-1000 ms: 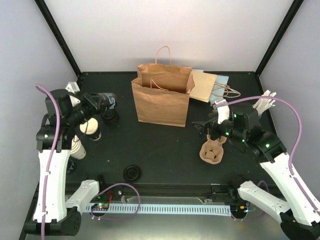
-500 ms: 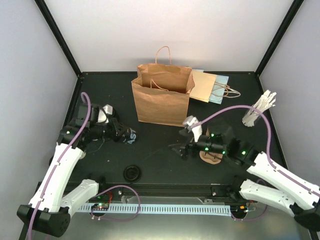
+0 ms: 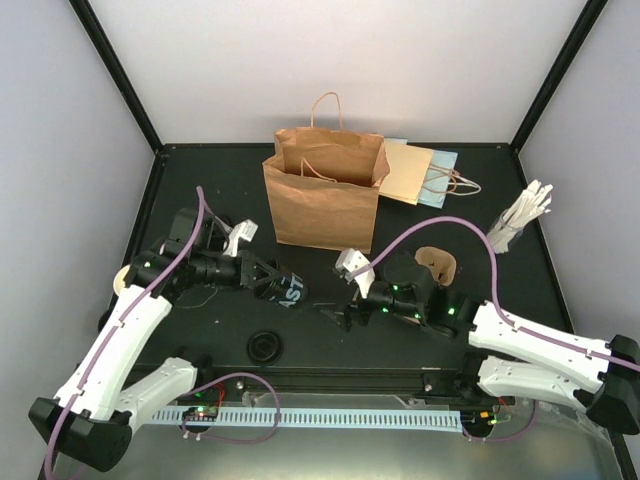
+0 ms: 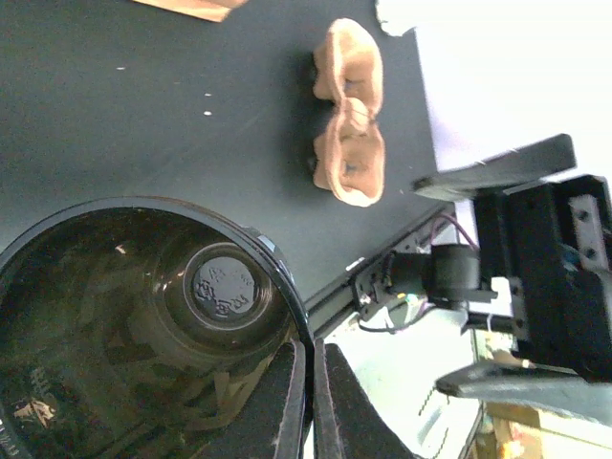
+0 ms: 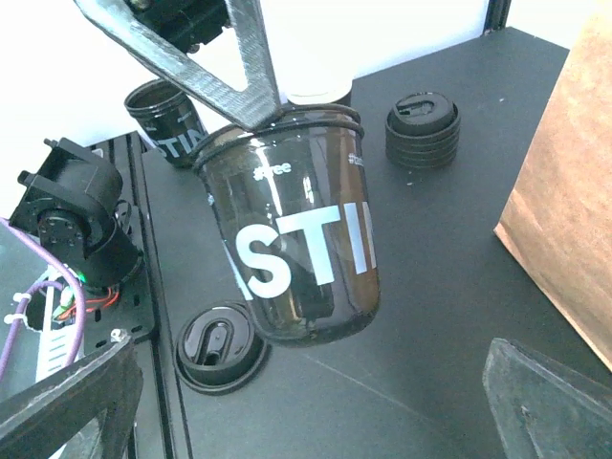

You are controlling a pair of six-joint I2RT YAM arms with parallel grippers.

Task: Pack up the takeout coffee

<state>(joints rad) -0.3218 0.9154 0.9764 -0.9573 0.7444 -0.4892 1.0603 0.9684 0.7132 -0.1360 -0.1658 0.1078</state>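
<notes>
My left gripper (image 3: 260,273) is shut on the rim of a dark see-through cup (image 3: 291,291) with white letters. It holds the cup tilted above the table, near the front middle. In the left wrist view both fingers (image 4: 287,402) pinch the rim, and the cup (image 4: 143,316) is empty inside. My right gripper (image 3: 337,301) stands open, facing the cup (image 5: 306,249) from the right without touching it. A second dark cup (image 5: 164,120) stands behind. A cream-white takeout coffee cup (image 3: 119,284) peeks out beside my left arm, mostly hidden.
An open brown paper bag (image 3: 322,200) stands at the back middle, with a flat bag (image 3: 420,172) behind it. The brown pulp carrier (image 3: 437,262) is right of centre. One black lid (image 3: 265,346) lies near the front edge. A lid stack (image 5: 423,124) and white sticks (image 3: 520,220) are also present.
My left arm has carried the dark cup from the far left towards the centre front. My right arm has swung left, off the carrier, to face the cup. The carrier still sits where it was.
</notes>
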